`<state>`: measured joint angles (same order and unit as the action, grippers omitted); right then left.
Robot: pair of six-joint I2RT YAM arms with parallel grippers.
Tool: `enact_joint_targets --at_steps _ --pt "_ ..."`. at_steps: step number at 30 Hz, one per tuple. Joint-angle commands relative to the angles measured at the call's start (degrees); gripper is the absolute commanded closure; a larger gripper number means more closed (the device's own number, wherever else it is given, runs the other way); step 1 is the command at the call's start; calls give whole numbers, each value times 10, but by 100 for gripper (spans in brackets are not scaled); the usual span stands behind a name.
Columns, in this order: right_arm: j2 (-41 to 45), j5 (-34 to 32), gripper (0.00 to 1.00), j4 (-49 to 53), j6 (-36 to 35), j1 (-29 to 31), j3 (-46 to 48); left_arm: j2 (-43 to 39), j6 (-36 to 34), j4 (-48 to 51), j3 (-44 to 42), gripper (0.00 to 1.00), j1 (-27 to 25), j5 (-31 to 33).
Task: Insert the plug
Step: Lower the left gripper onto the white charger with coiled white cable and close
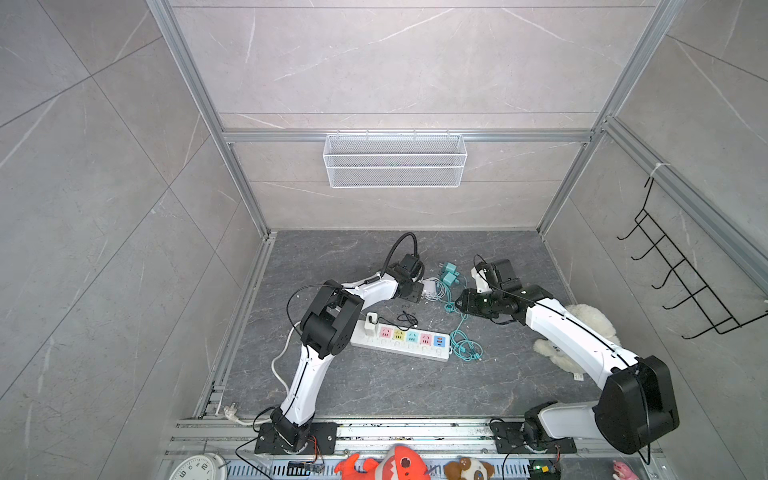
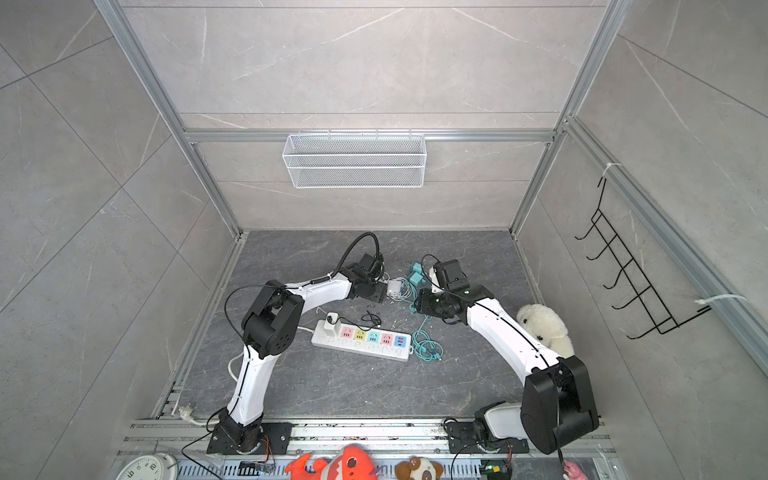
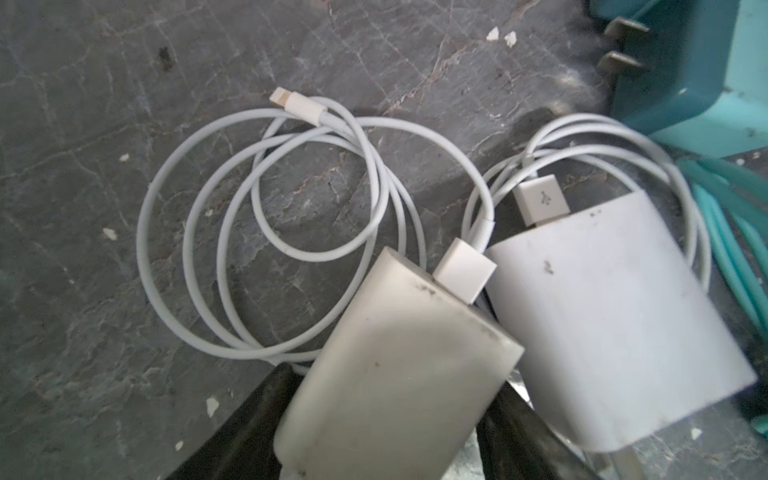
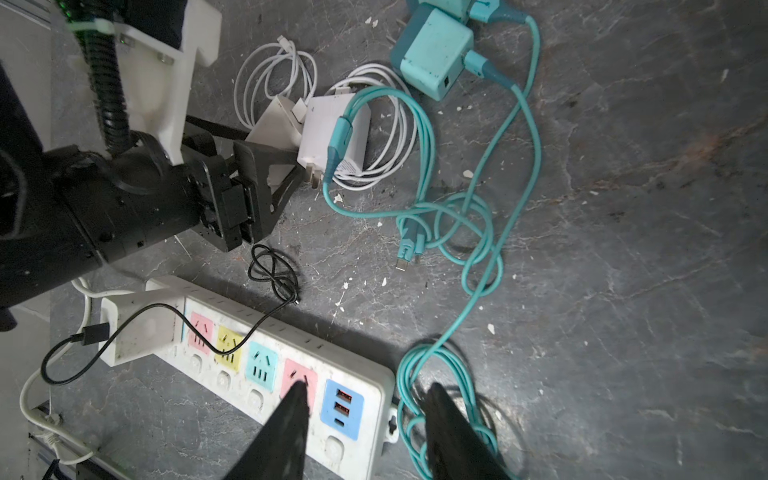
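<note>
Top view: the power strip lies on the desk with its coloured sockets free. The white charger rests beyond it, at the left pincer. Left wrist view: black jaws flank that charger, likely to lift it for plugging; I cannot tell whether they press it. Right wrist view: the right pincer hovers agape and empty over the strip's end, perhaps to steady it.

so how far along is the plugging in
Done: one charger with a black cable already sits in the power strip. In hand: the left gripper straddles a loose white charger; a firm grip isn't clear. Left: lifting it, pushing it into a free socket. The right gripper hovers open, empty.
</note>
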<state>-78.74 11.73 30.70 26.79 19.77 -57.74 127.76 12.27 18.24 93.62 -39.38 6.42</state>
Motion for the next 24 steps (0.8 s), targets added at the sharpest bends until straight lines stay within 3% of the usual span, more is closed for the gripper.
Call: enact_joint_targets --at_steps 1,15,24 --pt "-8 -7 52 13 0 -3 -18 20 -25 24 18 31 -1 -25" --pt "10 -10 53 16 -6 -20 -14 15 -27 27 26 55 -2 -24" --pt "74 -16 52 36 -2 -48 25 -66 -9 -32 -9 61 2 57"
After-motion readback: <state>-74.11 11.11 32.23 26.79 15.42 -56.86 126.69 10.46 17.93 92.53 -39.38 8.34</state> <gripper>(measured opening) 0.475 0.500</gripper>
